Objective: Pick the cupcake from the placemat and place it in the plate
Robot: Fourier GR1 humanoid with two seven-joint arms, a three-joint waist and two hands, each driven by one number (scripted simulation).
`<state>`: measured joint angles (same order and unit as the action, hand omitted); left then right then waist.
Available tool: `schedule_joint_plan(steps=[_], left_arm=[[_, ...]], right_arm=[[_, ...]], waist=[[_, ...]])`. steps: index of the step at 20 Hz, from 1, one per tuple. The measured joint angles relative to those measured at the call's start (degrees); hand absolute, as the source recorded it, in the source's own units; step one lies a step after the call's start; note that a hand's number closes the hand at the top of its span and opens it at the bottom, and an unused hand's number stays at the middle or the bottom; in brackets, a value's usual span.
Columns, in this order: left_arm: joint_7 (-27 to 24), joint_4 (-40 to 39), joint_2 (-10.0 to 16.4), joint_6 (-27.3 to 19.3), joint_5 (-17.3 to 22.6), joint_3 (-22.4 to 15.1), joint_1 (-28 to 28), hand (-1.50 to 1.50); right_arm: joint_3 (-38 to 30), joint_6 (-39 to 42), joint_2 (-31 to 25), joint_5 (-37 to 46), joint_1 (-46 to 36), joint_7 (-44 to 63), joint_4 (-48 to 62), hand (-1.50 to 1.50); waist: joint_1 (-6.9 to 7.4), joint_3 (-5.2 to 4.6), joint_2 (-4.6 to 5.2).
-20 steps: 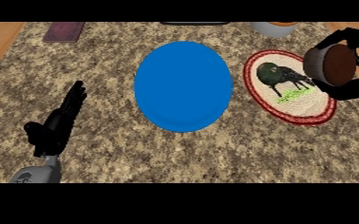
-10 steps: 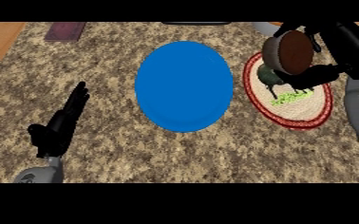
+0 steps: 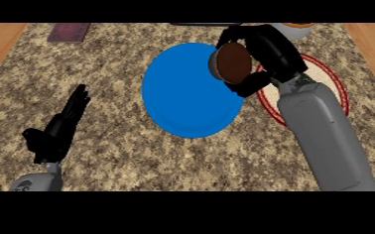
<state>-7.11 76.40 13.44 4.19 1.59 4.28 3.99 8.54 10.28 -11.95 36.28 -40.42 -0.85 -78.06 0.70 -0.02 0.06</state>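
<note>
My right hand (image 3: 270, 55) is curled round the brown cupcake (image 3: 233, 63), which hangs tipped on its side over the right edge of the blue plate (image 3: 187, 96). The round placemat (image 3: 326, 87), cream with a red rim, lies to the right of the plate and is mostly hidden behind my right forearm. At the lower left my left hand (image 3: 60, 129) rests open, fingers pointing up, well clear of the plate.
A dark red flat object (image 3: 70, 31) lies at the back left of the granite counter. A pale bowl-like object (image 3: 296, 29) sits at the back right, half hidden by my right hand. Wooden edges show at both far corners.
My right hand has carried the cupcake leftward off the placemat and over the plate's right edge. The view has stayed the same. The left hand has stayed put.
</note>
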Motion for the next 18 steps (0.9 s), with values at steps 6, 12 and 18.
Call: schedule_joint_plan(steps=[6,12,18], left_arm=[[-0.6,-0.6,-1.4,-1.1,-1.4,-0.4,0.3,0.00],[-0.4,-0.3,-1.2,-0.3,-1.4,-0.2,0.4,0.00],[-0.4,0.5,-1.5,0.0,-1.7,-0.3,-0.2,0.00]], right_arm=[[2.0,-4.4,7.3,4.3,-4.1,0.9,8.7,1.50],[2.3,-13.9,10.8,-0.7,-7.3,4.9,17.9,-1.50],[4.1,-20.6,11.7,-6.8,-12.0,6.5,29.3,-1.50]], waist=[[-0.08,0.00,0.02],[0.50,0.02,0.15],[0.91,0.02,0.22]])
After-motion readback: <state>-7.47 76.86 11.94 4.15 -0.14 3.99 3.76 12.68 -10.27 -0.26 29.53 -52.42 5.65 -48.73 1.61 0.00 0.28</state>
